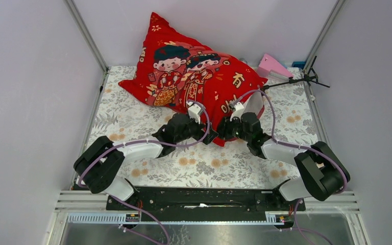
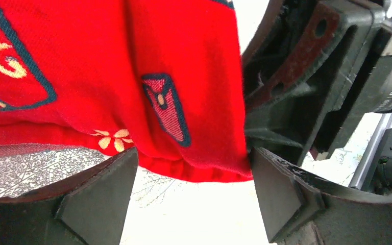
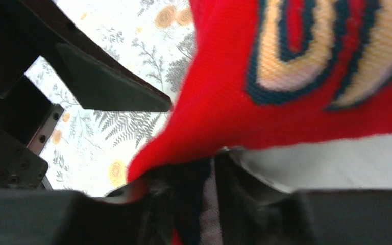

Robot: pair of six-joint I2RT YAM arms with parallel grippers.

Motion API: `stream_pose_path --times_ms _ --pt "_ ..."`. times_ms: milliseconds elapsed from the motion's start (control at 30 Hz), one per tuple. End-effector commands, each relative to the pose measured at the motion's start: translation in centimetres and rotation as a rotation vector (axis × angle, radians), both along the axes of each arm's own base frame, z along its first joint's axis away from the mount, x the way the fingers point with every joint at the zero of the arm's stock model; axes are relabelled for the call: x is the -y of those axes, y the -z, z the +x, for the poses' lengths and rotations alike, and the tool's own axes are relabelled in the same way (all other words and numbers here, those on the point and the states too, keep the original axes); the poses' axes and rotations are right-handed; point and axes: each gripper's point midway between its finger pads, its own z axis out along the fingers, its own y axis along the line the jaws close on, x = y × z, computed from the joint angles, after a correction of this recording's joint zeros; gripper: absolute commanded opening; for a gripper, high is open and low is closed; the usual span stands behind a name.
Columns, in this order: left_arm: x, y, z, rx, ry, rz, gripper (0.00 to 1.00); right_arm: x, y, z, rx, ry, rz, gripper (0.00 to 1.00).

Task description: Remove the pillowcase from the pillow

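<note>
Top external view: the left gripper (image 2: 194, 159) sits at the near, lower edge of the large bright red fabric pillowcase (image 1: 194, 71), which is printed with two cartoon figures and gold characters. In the left wrist view its jaws stand wide apart, one on each side of the hanging red hem, clamping nothing. The pillowcase, with the plump white rectangular pillow (image 1: 256, 104) inside, lies on the grey floral table cloth (image 1: 132, 122) and leans against the back wall. Its open end appears to be at the near right, where a patch of white shows. Just right of the left gripper, the right gripper (image 3: 194, 176) has its fingers drawn close together with a fold of the red corner pinched between them. Handling judgement: the cover is light, soft woven cloth that will bunch and stretch rather than slide. The filling is bulky and compressible, and is likely to drag along with it. Take hold at the hem of the open end, gripping cloth only, and restrain the pillow separately. Further right, at the back, lie a pink wedge-shaped plastic object (image 1: 273, 65) and a thin black stand (image 1: 306, 79). Count: one pillowcase, one pillow, two grippers, one pink object, one stand.
</note>
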Motion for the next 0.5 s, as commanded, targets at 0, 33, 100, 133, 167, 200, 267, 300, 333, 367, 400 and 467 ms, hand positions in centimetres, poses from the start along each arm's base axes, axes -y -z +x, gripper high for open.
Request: stream_pose_path --times_ms 0,33,100,133,167,200,267,300,333,367,400,467 --pt "1.5 -1.9 0.4 0.055 0.015 -0.021 0.87 1.2 -1.4 1.5 0.076 0.084 -0.044 0.55" --pt "1.8 -1.7 0.3 0.051 0.021 -0.015 0.87 2.0 -1.2 1.9 0.079 0.128 -0.063 0.65" --pt "2.3 -1.4 0.2 0.044 0.027 -0.01 0.88 3.3 -1.0 2.5 0.082 0.208 -0.091 0.74" --pt "2.6 -1.1 0.2 0.032 0.027 -0.016 0.87 3.8 -1.0 2.6 0.086 0.235 -0.101 0.76" --pt "2.9 -0.9 0.3 0.018 0.028 -0.024 0.87 4.3 -1.0 2.7 0.092 0.259 -0.109 0.78" --pt "3.3 -0.1 0.3 -0.002 0.037 -0.024 0.85 4.7 -1.1 2.8 0.097 0.281 -0.114 0.79" --pt "4.1 0.7 0.4 -0.04 0.049 -0.026 0.76 6.1 -1.0 3.2 0.1 0.36 -0.138 0.82" --pt "4.4 1.2 0.6 -0.058 0.051 -0.021 0.68 6.8 -1.0 3.4 0.101 0.402 -0.15 0.84" --pt "4.7 1.6 0.8 -0.072 0.049 -0.016 0.59 7.7 -0.9 3.5 0.101 0.447 -0.165 0.87" --pt "4.7 1.9 1.0 -0.082 0.041 -0.006 0.48 8.5 -1.0 3.7 0.104 0.49 -0.176 0.88" --pt "4.7 2.2 1.3 -0.088 0.026 0.004 0.34 9.3 -0.9 3.7 0.105 0.531 -0.186 0.9" --pt "4.0 2.8 1.9 -0.096 -0.02 0.031 0.03 10.9 -1.2 3.9 0.118 0.615 -0.199 0.93"
